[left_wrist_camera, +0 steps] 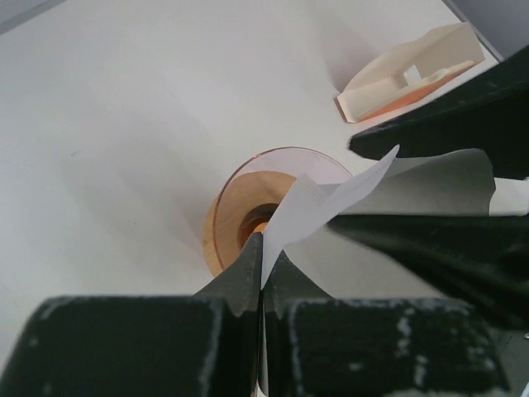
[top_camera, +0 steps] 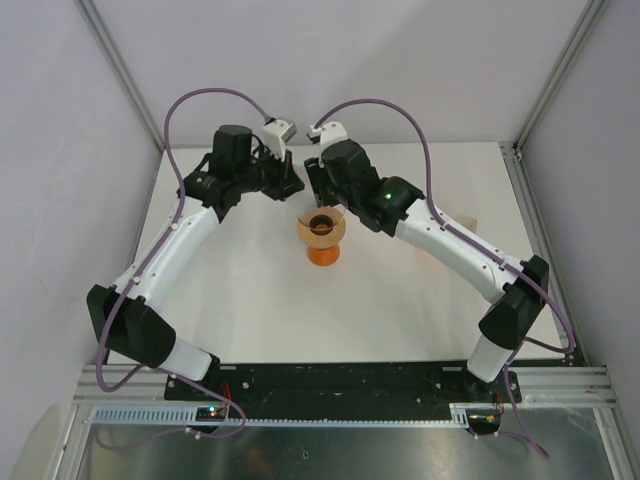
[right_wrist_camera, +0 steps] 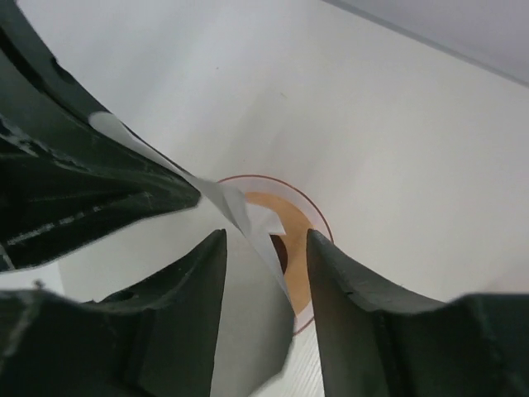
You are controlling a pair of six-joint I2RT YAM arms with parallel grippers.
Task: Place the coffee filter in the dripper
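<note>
The dripper [top_camera: 322,228] is a clear cone standing on an orange cup in the middle of the table. Both grippers meet just above and behind it. My left gripper [left_wrist_camera: 264,248] is shut on the lower edge of the coffee filter [left_wrist_camera: 331,198], a thin white sheet that fans up and right over the dripper [left_wrist_camera: 235,207]. My right gripper [right_wrist_camera: 264,240] is open, its fingers standing on either side of the coffee filter [right_wrist_camera: 235,207] with a gap to each. Below them lies the dripper [right_wrist_camera: 289,211]. In the top view the arms hide most of the paper.
A white and orange packet [left_wrist_camera: 409,78] lies on the table beyond the dripper, toward the right side. The orange cup [top_camera: 322,255] carries the dripper. Grey walls with metal posts close in the table at the back and sides.
</note>
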